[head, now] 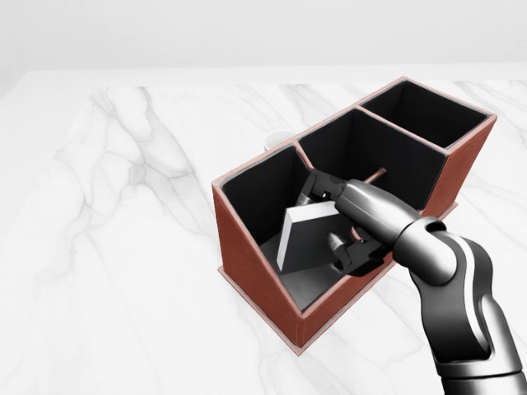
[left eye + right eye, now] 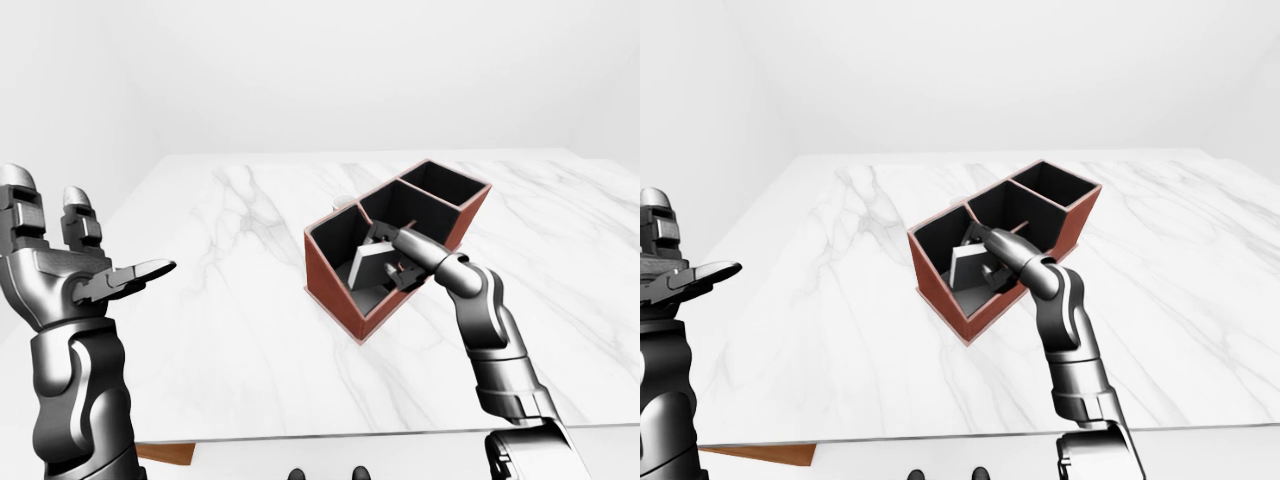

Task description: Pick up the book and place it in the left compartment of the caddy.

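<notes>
— Leaning how?
— The book (image 1: 309,234) stood tilted in the caddy's (image 1: 251,259) left compartment, long axis slanting up toward the divider.
— Held?
— The right hand (image 1: 346,226) had fingers closed round it — left hand (image 2: 85,275) raised, spread, empty.
— Nearby?
— A white cup (image 1: 277,137) just behind the caddy.
</notes>
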You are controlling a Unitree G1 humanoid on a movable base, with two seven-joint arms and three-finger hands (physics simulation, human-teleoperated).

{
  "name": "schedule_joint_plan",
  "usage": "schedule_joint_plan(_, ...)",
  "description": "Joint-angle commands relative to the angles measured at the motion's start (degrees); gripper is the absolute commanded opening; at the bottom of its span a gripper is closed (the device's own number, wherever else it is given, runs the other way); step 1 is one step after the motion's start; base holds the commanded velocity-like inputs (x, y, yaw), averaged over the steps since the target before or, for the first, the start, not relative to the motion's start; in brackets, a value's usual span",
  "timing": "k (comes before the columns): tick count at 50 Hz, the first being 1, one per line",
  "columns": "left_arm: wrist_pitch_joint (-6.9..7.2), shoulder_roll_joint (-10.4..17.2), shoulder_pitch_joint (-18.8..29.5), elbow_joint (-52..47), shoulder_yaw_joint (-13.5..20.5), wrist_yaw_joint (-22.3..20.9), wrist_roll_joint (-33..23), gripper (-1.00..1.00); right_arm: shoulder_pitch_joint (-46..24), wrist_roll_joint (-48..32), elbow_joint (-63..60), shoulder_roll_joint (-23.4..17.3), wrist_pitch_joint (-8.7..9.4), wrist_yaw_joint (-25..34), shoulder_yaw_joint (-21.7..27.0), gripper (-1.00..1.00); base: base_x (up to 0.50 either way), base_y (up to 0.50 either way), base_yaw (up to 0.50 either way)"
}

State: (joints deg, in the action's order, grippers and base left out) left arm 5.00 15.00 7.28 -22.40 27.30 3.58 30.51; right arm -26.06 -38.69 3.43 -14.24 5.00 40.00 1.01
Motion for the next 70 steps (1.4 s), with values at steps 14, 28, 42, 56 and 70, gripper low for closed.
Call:
schedule_joint_plan(14,0.0,-0.2,0.0,0.4,-0.2,-0.3,0.0,1.0,-1.2,0.4,0.5,0.2,0.0,0.0,0.9,-1.0,0.0,0.0,0.0)
schedule_joint_plan(28,0.0,0.1,-0.1,-1.2,0.3,0.5,0.9,1.0,-2.2,-0.7,4.3,1.3,0.0,0.0,0.1,-1.0,0.0,0.0,0.0)
schedule_joint_plan(42,0.0,0.0,0.0,0.2,0.0,-0.1,0.4,1.0,-2.3,-2.2,5.3,2.2,0.0,0.0,0.1,-1.0,0.0,0.0,0.0)
schedule_joint_plan(56,0.0,-0.1,-0.1,-0.3,0.0,-0.1,0.3,1.0,-3.1,-4.3,3.5,1.7,0.0,0.0,0.7,-1.0,0.0,0.0,0.0)
schedule_joint_plan(70,0.0,0.0,-0.2,-0.6,0.1,0.1,0.7,1.0,-3.6,-6.1,4.0,2.1,0.0,0.0,0.7,-1.0,0.0,0.0,0.0)
